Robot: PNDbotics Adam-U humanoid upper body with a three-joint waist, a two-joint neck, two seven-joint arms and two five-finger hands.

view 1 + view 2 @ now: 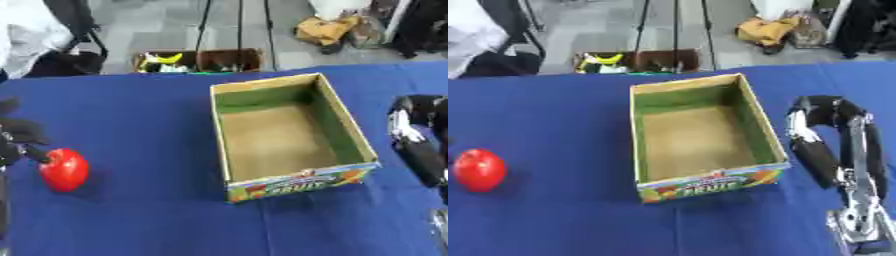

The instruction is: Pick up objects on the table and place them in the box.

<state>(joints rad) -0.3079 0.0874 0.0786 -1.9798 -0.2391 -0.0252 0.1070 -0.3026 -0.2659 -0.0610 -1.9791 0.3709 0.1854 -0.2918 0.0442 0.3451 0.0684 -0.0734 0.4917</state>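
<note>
**Left eye view: my left hand is by the red fruit, the box stands empty**

Left eye view gives me the best look at the working side. My left hand sits at nine o'clock above the blue table, and its dark fingers reach down toward the top of the red fruit, a round, glossy thing like an apple or tomato. The fingers do not close round it, but I cannot tell whether they touch its upper edge or stop short of it; the fruit appears to rest on the cloth. In the right eye view the fruit shows alone at the left margin, with the hand almost cut off.

The cardboard box stands open at the centre, its printed front wall toward six o'clock, well apart from the fruit. I see nothing inside it.

My right hand rests at three o'clock, just beside the box's right wall, fingers bent loosely and holding nothing.

I judge this to be the start of the first pick, with nothing yet delivered. Next I need a sure hold round the fruit's body, not only its top, then a lift high enough to clear the near wall, a carry toward three o'clock, and a release over the box floor.
</note>
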